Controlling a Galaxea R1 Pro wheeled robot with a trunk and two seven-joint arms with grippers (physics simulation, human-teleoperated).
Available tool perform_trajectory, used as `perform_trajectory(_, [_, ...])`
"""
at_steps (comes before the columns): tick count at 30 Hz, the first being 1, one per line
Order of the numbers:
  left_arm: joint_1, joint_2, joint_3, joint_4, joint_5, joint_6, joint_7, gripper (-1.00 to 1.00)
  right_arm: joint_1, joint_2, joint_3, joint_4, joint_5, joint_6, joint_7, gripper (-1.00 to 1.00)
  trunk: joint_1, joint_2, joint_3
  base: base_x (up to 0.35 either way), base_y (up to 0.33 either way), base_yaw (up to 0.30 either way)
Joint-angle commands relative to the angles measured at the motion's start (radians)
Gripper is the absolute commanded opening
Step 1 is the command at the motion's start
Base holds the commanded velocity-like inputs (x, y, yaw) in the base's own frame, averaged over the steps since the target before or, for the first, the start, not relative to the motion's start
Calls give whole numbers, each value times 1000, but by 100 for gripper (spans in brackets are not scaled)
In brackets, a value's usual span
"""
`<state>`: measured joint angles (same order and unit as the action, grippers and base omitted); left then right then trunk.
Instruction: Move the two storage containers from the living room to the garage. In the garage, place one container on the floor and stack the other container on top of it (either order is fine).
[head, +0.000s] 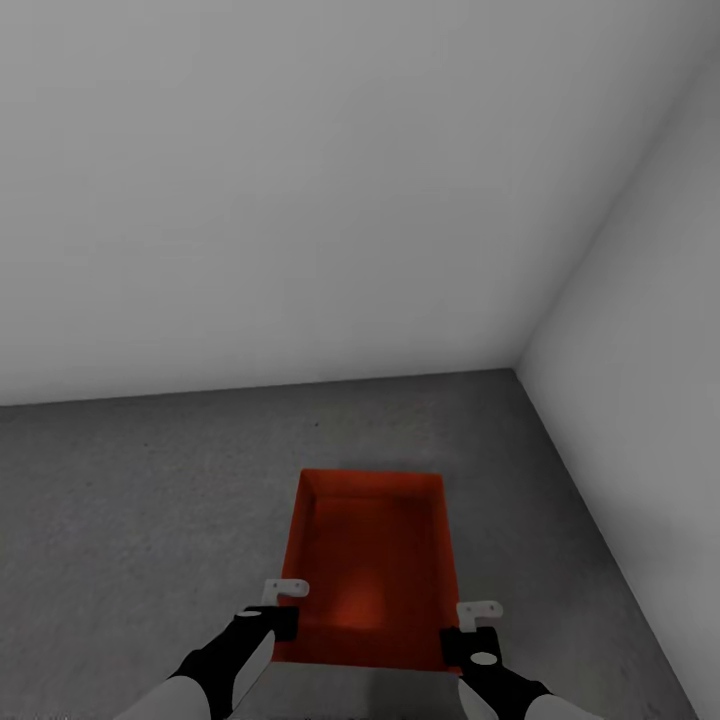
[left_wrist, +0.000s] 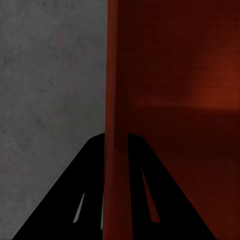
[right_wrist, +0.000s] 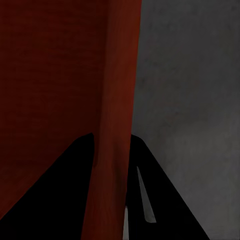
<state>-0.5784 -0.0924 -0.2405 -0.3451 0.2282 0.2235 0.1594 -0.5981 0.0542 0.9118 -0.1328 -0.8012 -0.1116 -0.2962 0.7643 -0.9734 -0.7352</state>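
Storage container sits low over the garage floor near the wall corner, left gripper and right gripper each clamped on a side wall at the near corners. Step looks like set-down; next needs a level lower until it rests flat, then both jaws released.

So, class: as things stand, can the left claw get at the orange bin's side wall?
Yes, it seems so: the left claw already straddles the orange bin wall, one finger on each side, with nothing between.
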Motion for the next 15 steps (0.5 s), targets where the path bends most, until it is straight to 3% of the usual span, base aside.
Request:
perform_trajectory(1, [-1,2,-31,-6,14,3,12,-100,0,-19,0,2,-29,31,-4,-100,0,-1,-2,0,0,0])
perform_trajectory(15, [0,2,-31,-6,14,3,13,-100,0,-19,0,2,-29,31,-4,-100,0,-1,-25,0,0,0])
